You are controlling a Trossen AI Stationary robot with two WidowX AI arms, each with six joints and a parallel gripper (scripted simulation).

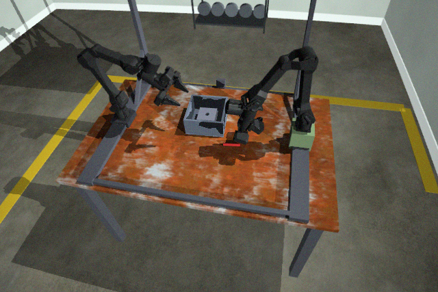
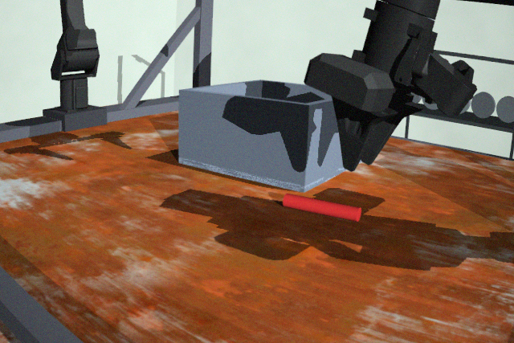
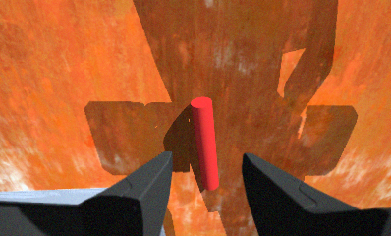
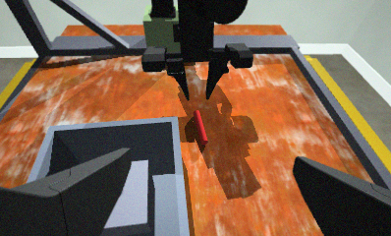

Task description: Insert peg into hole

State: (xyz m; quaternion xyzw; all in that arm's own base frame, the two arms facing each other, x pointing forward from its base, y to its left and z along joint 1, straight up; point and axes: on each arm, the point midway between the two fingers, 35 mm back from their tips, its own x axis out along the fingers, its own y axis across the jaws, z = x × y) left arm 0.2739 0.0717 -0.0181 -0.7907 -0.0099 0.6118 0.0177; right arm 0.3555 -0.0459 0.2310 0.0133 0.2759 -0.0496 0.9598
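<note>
a box wall (image 1: 204, 128) (image 2: 242, 140) (image 3: 45, 196) (image 4: 180, 157) (grey) stands between red peg (image 1: 231, 144) (image 2: 321, 207) (image 3: 206, 147) (image 4: 200, 128) and plate (image 1: 201, 113) (image 4: 136, 197).

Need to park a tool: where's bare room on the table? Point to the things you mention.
Between the red peg (image 1: 231, 144) (image 2: 321, 207) (image 3: 206, 145) (image 4: 200, 128) and long front rail (image 1: 191, 195) (image 2: 29, 306) (image 4: 335, 118). Crowded: beside the box (image 1: 204, 128) (image 2: 240, 144) (image 3: 45, 196) (image 4: 178, 147), where the left gripper (image 1: 249, 126) (image 2: 359, 165) (image 3: 207, 160) (image 4: 197, 98) hangs.

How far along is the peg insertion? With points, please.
Nothing looks done: the red peg (image 1: 231, 144) (image 2: 321, 207) (image 3: 205, 145) (image 4: 200, 128) lies outside the open box (image 1: 204, 128) (image 2: 245, 136) (image 3: 60, 196) (image 4: 170, 202). Nothing is in hand; the left end effector (image 1: 249, 130) (image 2: 360, 165) (image 3: 207, 160) (image 4: 197, 98) is open. Grasping, lifting and inserting it into the plate (image 1: 201, 116) (image 4: 134, 192) remain.
</note>
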